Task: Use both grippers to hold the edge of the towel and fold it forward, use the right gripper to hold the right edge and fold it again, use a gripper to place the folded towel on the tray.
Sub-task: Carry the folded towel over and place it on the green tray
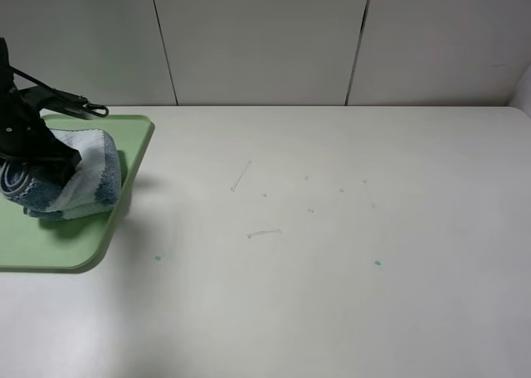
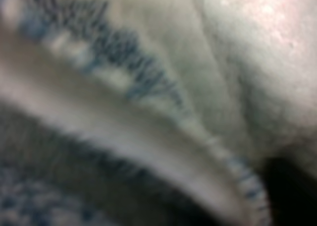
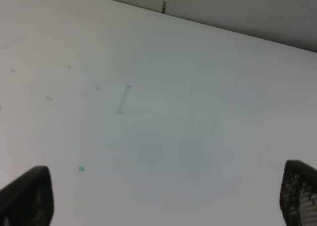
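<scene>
We see a white surface (image 1: 332, 254) below grey wall panels (image 1: 265, 38). Our left claw (image 1: 51, 164) presses into the folded towel (image 1: 87, 183) on the tray (image 1: 50, 245); its spread is unclear. Our right claw (image 3: 163, 198) gapes wide, empty.

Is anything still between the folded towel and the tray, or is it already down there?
Nothing visible stands in the way. The folded towel already lies on the light-green tray, with the left pincer right at it. The left wrist view shows only blurred terry cloth.
</scene>
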